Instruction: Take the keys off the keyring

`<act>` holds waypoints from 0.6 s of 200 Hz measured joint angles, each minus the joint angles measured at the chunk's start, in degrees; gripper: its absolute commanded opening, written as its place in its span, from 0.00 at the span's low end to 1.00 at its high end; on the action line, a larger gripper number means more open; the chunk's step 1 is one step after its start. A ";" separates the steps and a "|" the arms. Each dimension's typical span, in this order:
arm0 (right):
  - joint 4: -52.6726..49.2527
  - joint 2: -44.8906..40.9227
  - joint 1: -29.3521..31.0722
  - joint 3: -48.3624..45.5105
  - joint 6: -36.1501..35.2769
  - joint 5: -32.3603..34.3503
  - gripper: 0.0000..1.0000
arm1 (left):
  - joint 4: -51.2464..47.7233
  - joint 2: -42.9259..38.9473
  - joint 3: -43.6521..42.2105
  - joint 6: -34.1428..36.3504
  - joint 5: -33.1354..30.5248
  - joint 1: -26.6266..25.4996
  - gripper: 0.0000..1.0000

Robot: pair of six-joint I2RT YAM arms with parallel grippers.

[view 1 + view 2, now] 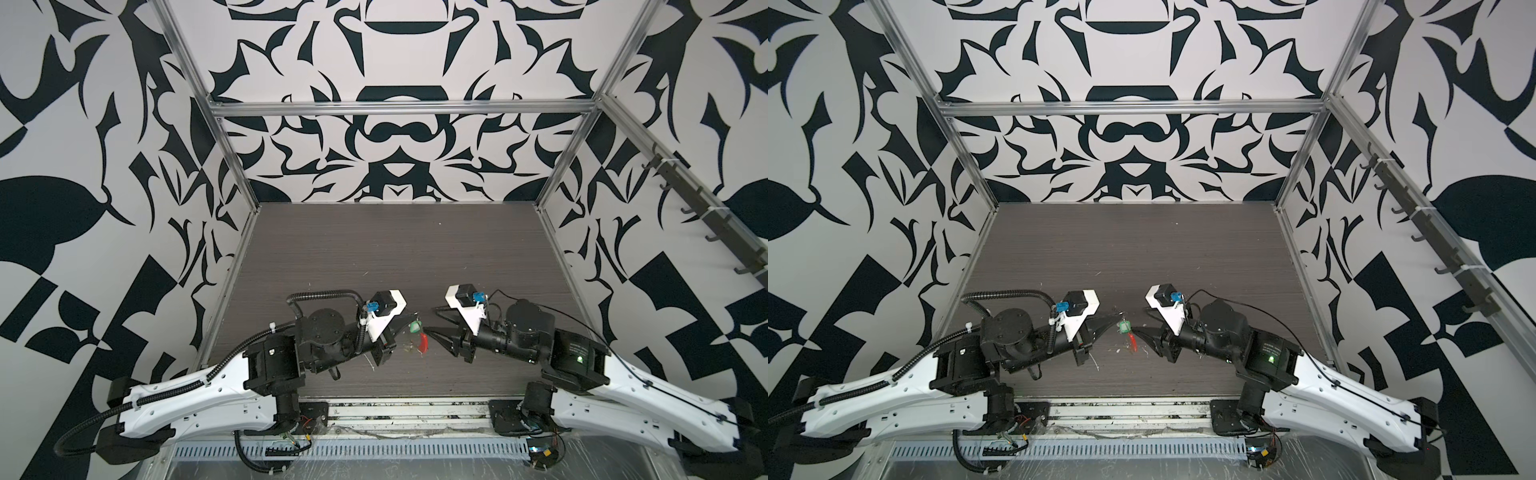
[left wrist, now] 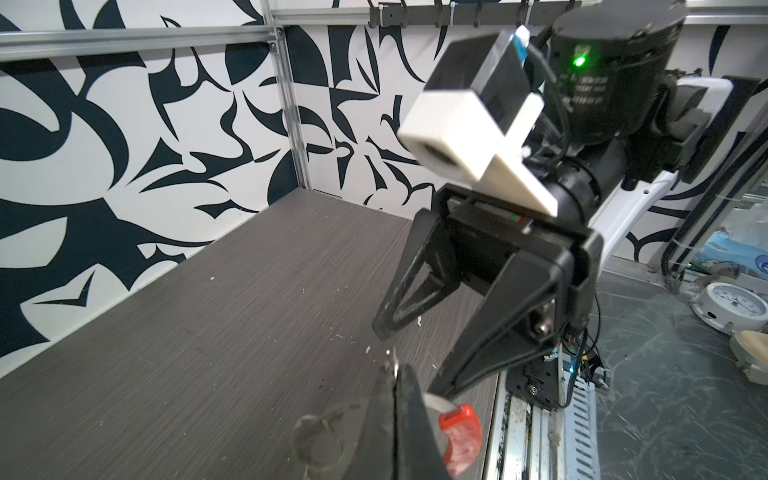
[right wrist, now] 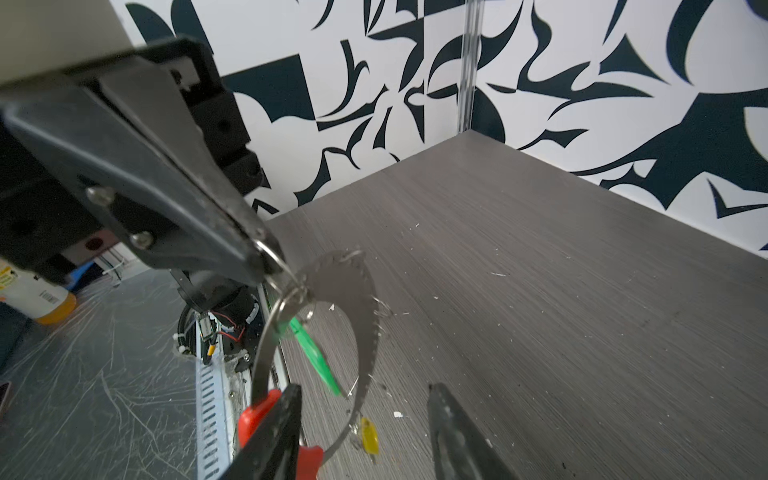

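My left gripper (image 3: 266, 259) is pinched shut on the keyring (image 3: 365, 316) at the very tip, holding it in the air above the table (image 3: 540, 291). The right gripper (image 3: 365, 390) has its fingers apart, one right at the red section (image 3: 253, 415). The green key (image 3: 311, 349) hangs on the keyring; the yellow key (image 3: 370, 436) sits by its low end, on or off I cannot tell. My worry: that thin pinch could slip if the right closes crooked and twists the keyring, dropping everything.

Smooth grey metal keyring (image 3: 262, 357) with glossy red plastic; matt woodgrain table (image 3: 540, 291).
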 measured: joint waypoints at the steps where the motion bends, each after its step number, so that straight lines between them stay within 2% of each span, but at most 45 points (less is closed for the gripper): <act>1: 0.04 0.04 0.00 -0.09 -0.02 -0.07 0.53 | 0.17 -0.09 -0.11 0.07 0.00 0.00 0.00; 120: 5.14 5.49 2.86 -0.33 -2.84 -1.66 0.51 | 3.72 -1.51 -1.55 0.74 1.95 0.00 0.00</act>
